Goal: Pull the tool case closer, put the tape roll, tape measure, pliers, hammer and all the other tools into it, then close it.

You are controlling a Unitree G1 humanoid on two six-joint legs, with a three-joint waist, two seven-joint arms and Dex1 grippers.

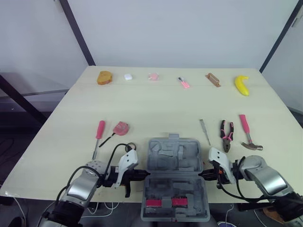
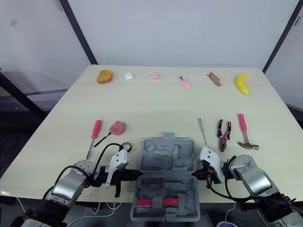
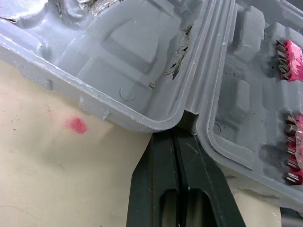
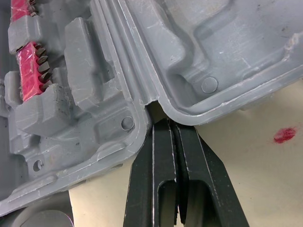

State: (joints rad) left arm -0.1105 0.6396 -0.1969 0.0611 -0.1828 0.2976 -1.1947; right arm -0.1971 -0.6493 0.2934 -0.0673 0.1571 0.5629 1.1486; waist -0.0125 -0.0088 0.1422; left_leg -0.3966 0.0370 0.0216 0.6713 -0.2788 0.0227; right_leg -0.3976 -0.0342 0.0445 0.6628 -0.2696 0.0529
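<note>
Head view: tool case lies open flat at the table's 6 o'clock edge. Your left gripper reaches in level at the case's 9 o'clock, right gripper at 3 o'clock.
Left wrist: the 2 fingers are pressed together, holding nothing, tips in the hinge notch.
Right wrist: same pose, tips touching the hinge.

I can't read any text, brand, label or number here. Up close, the case is plain grey moulding with no lettering I can make out. The red bit strips in it have no legible marks. The red dot on the table is a blot, not a sign.
</note>
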